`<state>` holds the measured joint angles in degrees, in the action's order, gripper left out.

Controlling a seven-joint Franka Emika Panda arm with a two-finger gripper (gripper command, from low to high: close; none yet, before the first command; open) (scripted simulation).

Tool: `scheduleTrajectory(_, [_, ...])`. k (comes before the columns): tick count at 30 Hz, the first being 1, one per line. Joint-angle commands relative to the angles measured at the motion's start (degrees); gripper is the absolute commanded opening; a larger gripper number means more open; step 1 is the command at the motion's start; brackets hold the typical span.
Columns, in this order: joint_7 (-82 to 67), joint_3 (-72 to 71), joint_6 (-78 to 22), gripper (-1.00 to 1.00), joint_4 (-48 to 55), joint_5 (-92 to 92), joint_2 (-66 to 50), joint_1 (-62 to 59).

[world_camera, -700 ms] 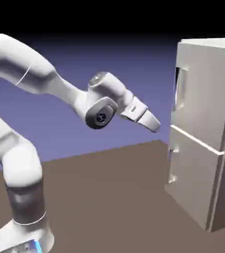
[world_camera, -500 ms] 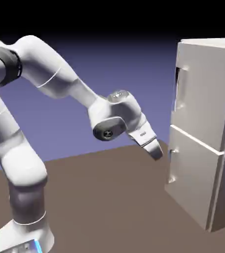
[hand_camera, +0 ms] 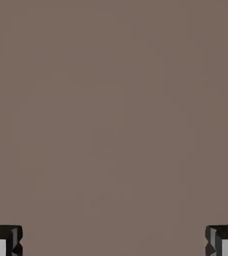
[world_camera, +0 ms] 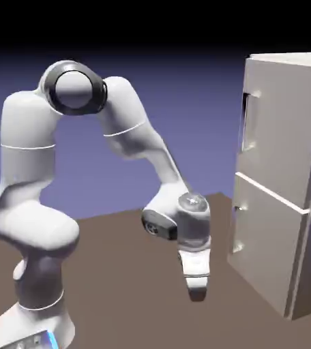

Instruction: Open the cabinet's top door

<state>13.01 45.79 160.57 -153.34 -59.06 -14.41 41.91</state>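
Note:
The tall light-grey cabinet (world_camera: pixel 284 184) stands at the exterior view's right. Its top door (world_camera: pixel 281 129) is the upper panel, with a small vertical bar handle (world_camera: pixel 247 123) near its left edge, and it looks shut. My gripper (world_camera: pixel 196 294) hangs low over the brown table, pointing straight down, well left of and below that handle. In the hand view the two fingertips (hand_camera: pixel 3 240) sit far apart at the bottom corners with only table between them. The gripper (hand_camera: pixel 114 241) is open and holds nothing.
The lower door (world_camera: pixel 267 245) has its own small handle (world_camera: pixel 238 228) at its left edge. The brown table (world_camera: pixel 131 286) stretches under the arm and fills the hand view. The arm's elbow rises high at the exterior view's upper left.
The arm has folded: the hand swung from pointing right toward the cabinet, at mid height, down to point at the table, and the elbow moved right. The cabinet doors have not moved.

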Motion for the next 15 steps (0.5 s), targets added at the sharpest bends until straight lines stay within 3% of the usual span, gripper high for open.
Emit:
scheduleTrajectory(1, [-1.24, 1.93, -0.57, 0.0, 0.32, -2.5, -1.99, 1.74])
scheduleTrajectory(15, [-18.64, 28.98, -8.5, 0.0, 4.85, -37.39, -29.8, 26.09])
